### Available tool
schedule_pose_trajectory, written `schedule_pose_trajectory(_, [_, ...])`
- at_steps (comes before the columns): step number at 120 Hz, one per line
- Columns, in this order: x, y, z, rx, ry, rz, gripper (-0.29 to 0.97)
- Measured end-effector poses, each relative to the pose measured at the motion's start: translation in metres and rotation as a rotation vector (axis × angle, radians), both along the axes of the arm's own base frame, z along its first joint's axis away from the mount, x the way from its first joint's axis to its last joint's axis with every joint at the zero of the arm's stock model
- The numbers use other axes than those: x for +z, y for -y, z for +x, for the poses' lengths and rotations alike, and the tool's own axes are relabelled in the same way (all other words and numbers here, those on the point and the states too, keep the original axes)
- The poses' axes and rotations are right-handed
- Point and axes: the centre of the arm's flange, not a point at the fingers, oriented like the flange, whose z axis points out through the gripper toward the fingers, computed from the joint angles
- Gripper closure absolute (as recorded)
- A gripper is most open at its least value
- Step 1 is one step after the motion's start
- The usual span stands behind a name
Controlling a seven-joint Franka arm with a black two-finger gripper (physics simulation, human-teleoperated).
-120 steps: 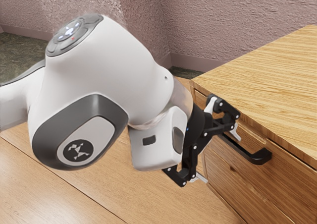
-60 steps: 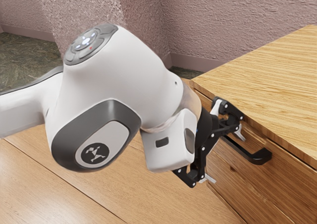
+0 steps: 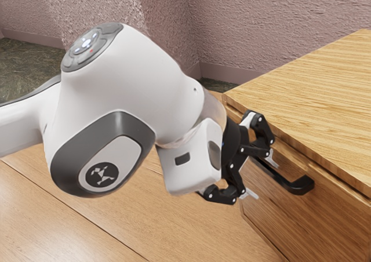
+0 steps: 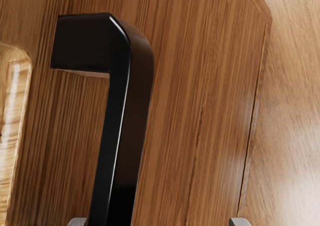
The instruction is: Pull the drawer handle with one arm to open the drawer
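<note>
**Pull stage, early.** From the exterior view's left, the white seven-joint arm [image 3: 116,117] reaches to the front of the wooden cabinet. Its black two-finger gripper [image 3: 261,178] is set at the near end of the black bar-shaped drawer handle [image 3: 290,181]. The fingers stand spread, one above the bar and one below, so the handle lies between them without being clamped. In the wrist view the bar [image 4: 122,111] runs just beside one grey fingertip [image 4: 77,221], while the other fingertip [image 4: 240,221] is well apart from it. The hold thus reads as a hook, not a pinch.

Done: approach and placement around the handle. Left: most or all of the pull. The wood-grain drawer front [image 3: 290,221] sits close under the light wooden table top [image 3: 313,94], and no interior is exposed. Whether it has started to slide out cannot be told.

The handle is a glossy, square-cornered bar held clear of the panel on a short post at its far end. It runs level along the upper part of the drawer front [image 4: 200,111].
</note>
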Motion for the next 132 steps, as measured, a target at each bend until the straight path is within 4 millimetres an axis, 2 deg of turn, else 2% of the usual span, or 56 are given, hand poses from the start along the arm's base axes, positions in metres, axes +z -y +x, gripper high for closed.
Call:
schedule_pose_trajectory(62, [0.000,0.010,-0.012,0.014,0.001,-0.013,0.59])
schedule_pose_trajectory(109, [0.000,0.000,-0.040,0.045,0.010,-0.009,0.69])
schedule_pose_trajectory(132, [-0.001,-0.004,-0.050,0.061,0.013,-0.008,0.70])
